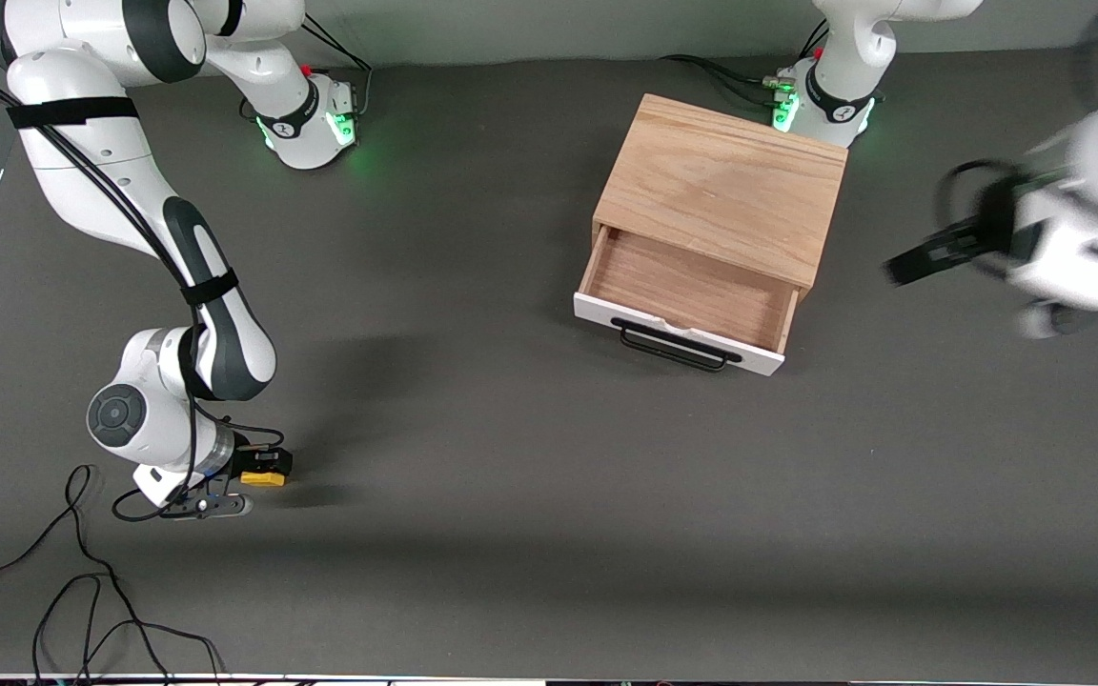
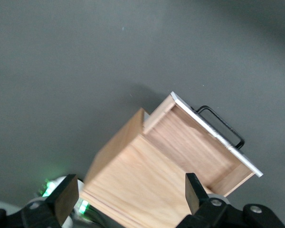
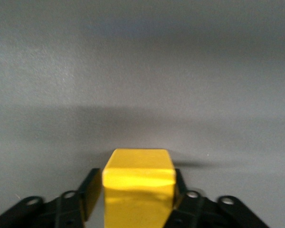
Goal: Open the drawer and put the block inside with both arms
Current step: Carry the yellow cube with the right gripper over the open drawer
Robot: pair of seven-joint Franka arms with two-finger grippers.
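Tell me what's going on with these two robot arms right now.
The drawer of the wooden box is already pulled open, and nothing lies inside it. The right end effector is down at the table toward the right arm's end, nearer to the front camera than the box, with its fingers closing on the yellow block. The left end effector is up in the air at the left arm's end of the table, its fingers spread open and holding nothing.

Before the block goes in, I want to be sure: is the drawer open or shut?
Open. The drawer is pulled out of the oak box, its empty wooden interior showing.
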